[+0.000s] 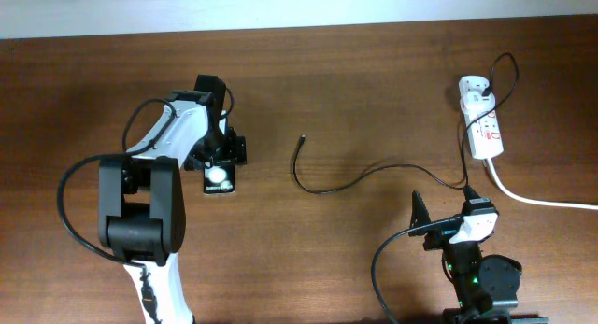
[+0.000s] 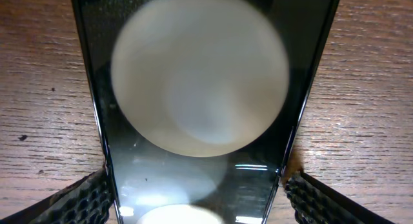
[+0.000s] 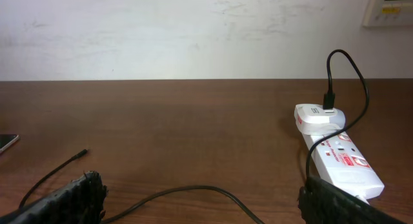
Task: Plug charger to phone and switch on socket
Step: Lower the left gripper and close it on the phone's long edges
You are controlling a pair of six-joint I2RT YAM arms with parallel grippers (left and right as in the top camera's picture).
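Left gripper [image 2: 197,185] mine, closed on phone [image 1: 220,180], fingers pressing both long edges. Keep it steady and level. Right gripper [image 3: 200,188] wide, empty. Charger [image 1: 348,182] tip lies at phone's 2 o'clock: pinch just behind connector, approach port straight. Socket [image 1: 483,124] at right gripper's 1 o'clock.

1. Phone [image 2: 200,88]: slim, black, glossy screen up, lying flat left of centre.
2. Charger [image 1: 404,168]: thin black cable snaking across the middle, its connector tip [image 1: 301,138] free and well apart from the phone.
3. Socket [image 1: 486,130]: white strip with red markings at far right, charger plugged into its far end.
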